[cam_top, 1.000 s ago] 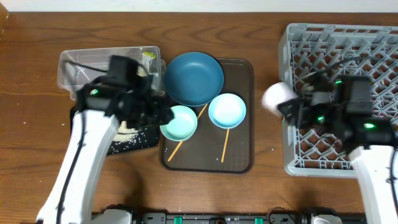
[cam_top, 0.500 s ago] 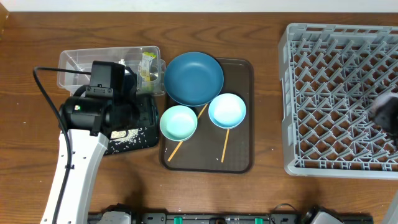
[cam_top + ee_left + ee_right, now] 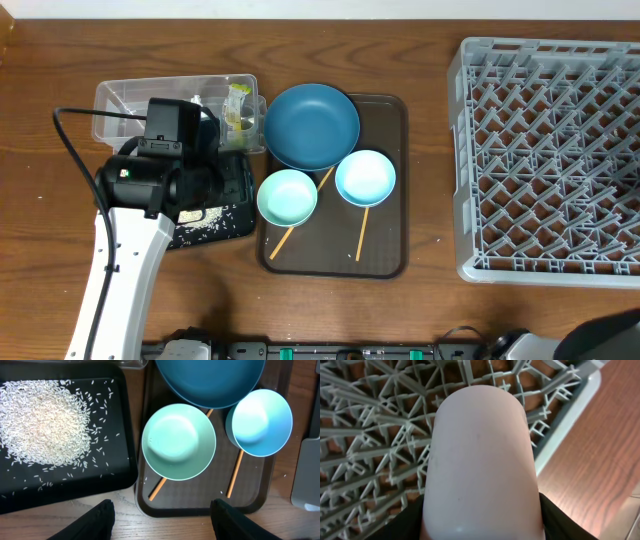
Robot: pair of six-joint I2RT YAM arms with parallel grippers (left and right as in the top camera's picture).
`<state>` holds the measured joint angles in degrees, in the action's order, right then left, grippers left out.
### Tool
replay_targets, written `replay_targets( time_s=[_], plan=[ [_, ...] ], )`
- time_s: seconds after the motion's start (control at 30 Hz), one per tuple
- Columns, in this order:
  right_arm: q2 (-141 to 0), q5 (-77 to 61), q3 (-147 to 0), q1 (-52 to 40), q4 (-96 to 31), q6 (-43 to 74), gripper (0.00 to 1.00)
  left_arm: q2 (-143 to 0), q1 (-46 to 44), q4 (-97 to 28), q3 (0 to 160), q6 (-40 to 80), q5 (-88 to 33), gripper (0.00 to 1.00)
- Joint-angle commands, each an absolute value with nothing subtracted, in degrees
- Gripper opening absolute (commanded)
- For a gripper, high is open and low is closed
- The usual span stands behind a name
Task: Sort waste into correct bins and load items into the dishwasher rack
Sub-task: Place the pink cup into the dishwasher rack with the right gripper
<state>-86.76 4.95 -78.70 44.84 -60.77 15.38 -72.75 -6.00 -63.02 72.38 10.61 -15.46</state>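
My left gripper [image 3: 162,510] is open and holds nothing. It hovers over the table edge between the black tray [image 3: 75,495], which carries a heap of rice grains [image 3: 42,422], and the mint-green bowl [image 3: 178,441]. Beside that bowl stand the light blue bowl [image 3: 365,177] and the dark blue plate [image 3: 311,125], with chopsticks [image 3: 361,232] lying under them. A yellow-green wrapper [image 3: 238,102] lies in the clear tub [image 3: 130,100]. My right gripper [image 3: 482,525] is shut on the pinkish-white cup [image 3: 480,460], held above the grey rack's [image 3: 365,425] corner.
Bowls, plate and chopsticks all rest on a brown serving tray [image 3: 390,250] in the middle. The rack [image 3: 545,160] fills the right side. The left arm [image 3: 150,180] covers part of the black tray. Bare wood lies between the serving tray and the rack.
The right arm has swung with the cup from the rack's left side towards the lower right, almost out of the overhead view. The left arm drew back left from the mint bowl, then stayed still.
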Motion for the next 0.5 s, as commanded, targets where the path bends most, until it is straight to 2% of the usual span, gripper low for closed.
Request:
replay_targets(
  time_s=[0.0, 0.1, 0.13, 0.17, 0.3, 0.37, 0.47],
  plan=[
    [-89.82, 5.52, -79.61, 45.28, -59.53, 17.56, 0.01, -72.66, -5.69, -63.26, 72.86, 10.13, -14.7, 0.64],
    [-93.08, 4.62, -79.61, 45.28, -58.67, 17.78, 0.02, -72.66, -5.69, -63.51, 72.86, 10.13, -14.72, 0.64],
    [-93.78, 4.03, -79.61, 45.28, -58.67, 17.78, 0.08, -72.66, -5.69, -63.64, 72.86, 10.13, -14.7, 0.64],
    [-94.54, 3.57, -79.61, 45.25, -58.67, 17.78, 0.17, -72.66, -5.69, -63.66, 72.86, 10.13, -14.72, 0.64],
    [-96.42, 2.24, -79.61, 45.25, -58.0, 17.78, 0.77, -72.66, -5.69, -63.68, 72.86, 10.13, -14.7, 0.64],
    [-96.55, 0.97, -79.61, 45.28, -57.58, 17.78, 0.91, -72.66, -5.69, -63.68, 72.86, 10.13, -14.72, 0.64],
    [-96.29, -2.04, -79.61, 45.34, -56.42, 17.74, 0.96, -72.66, -5.69, -63.68, 72.86, 10.13, -14.7, 0.64]
  ],
)
